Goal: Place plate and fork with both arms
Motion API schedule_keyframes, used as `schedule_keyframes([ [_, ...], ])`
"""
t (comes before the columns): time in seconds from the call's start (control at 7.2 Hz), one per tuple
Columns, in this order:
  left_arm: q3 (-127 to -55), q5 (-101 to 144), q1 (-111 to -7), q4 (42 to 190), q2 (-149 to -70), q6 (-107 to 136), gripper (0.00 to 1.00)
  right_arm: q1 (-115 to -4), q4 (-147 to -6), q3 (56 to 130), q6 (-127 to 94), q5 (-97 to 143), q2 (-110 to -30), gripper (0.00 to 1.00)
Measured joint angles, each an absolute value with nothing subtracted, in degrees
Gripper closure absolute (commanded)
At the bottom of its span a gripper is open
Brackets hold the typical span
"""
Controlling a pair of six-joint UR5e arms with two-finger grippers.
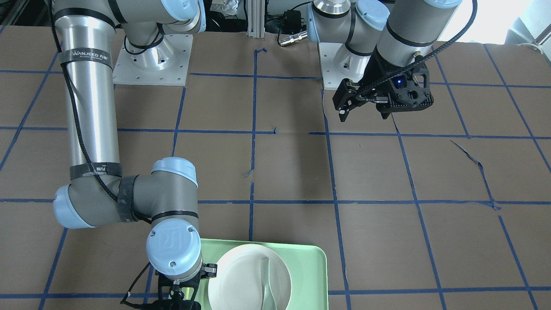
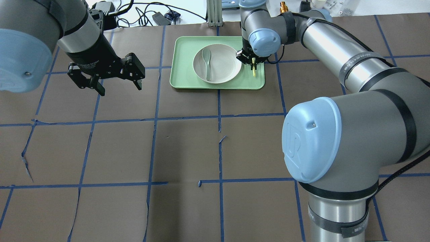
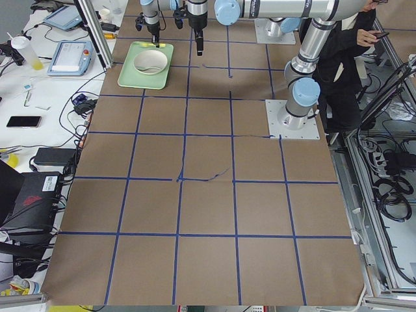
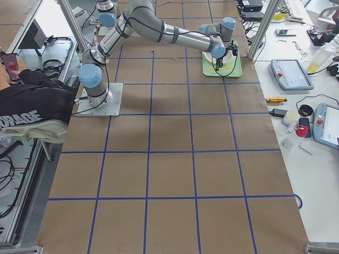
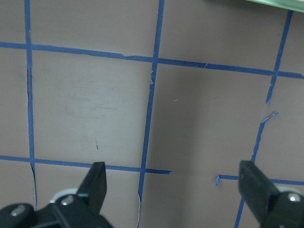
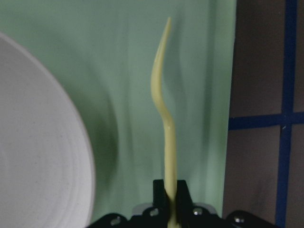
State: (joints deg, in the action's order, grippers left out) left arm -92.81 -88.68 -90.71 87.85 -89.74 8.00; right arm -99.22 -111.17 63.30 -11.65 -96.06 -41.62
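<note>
The white plate (image 2: pixel 225 65) sits in the mint-green tray (image 2: pixel 183 79) at the table's far middle, with a grey-green spoon (image 2: pixel 206 62) lying in it. My right gripper (image 2: pixel 251 62) is shut on the pale-yellow fork (image 2: pixel 254 71) and holds it over the tray's strip just right of the plate. In the right wrist view the fork (image 6: pixel 164 118) sticks out edge-on from the shut jaws, the plate (image 6: pixel 42 142) to its left. My left gripper (image 2: pixel 119 88) is open and empty above bare table, left of the tray; its fingers (image 5: pixel 97 178) stand wide apart.
Brown table with a blue tape grid (image 2: pixel 218 116). Cables and gear (image 2: pixel 158 15) lie beyond the far edge. The right arm's elbow (image 2: pixel 336 141) looms over the near right of the overhead view. The tray also shows at the bottom of the front-facing view (image 1: pixel 310 267).
</note>
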Motion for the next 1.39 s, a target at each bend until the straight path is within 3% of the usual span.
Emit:
schedule_keyframes([
  [0.14,-92.81,-88.68,-90.71,87.87,-89.74,8.00,0.00,-99.20,-111.32,63.40,-11.83,-95.45,-41.47,0.00],
  [0.83,-92.81,-88.76,-90.62,87.89,-89.73,8.00,0.00,-98.65,-110.84,63.99,-11.75,-94.04,-43.58,0.00],
  [1.11,-92.76,-88.82,-90.63,87.89,-89.65,8.00,0.00,-98.24,-107.29,65.93,-11.65,-94.40,-49.31,0.00],
  [1.39,-92.61,-88.90,-90.74,87.91,-89.30,8.00,0.00,-97.69,-105.57,74.31,-11.81,-94.32,-60.27,0.00],
])
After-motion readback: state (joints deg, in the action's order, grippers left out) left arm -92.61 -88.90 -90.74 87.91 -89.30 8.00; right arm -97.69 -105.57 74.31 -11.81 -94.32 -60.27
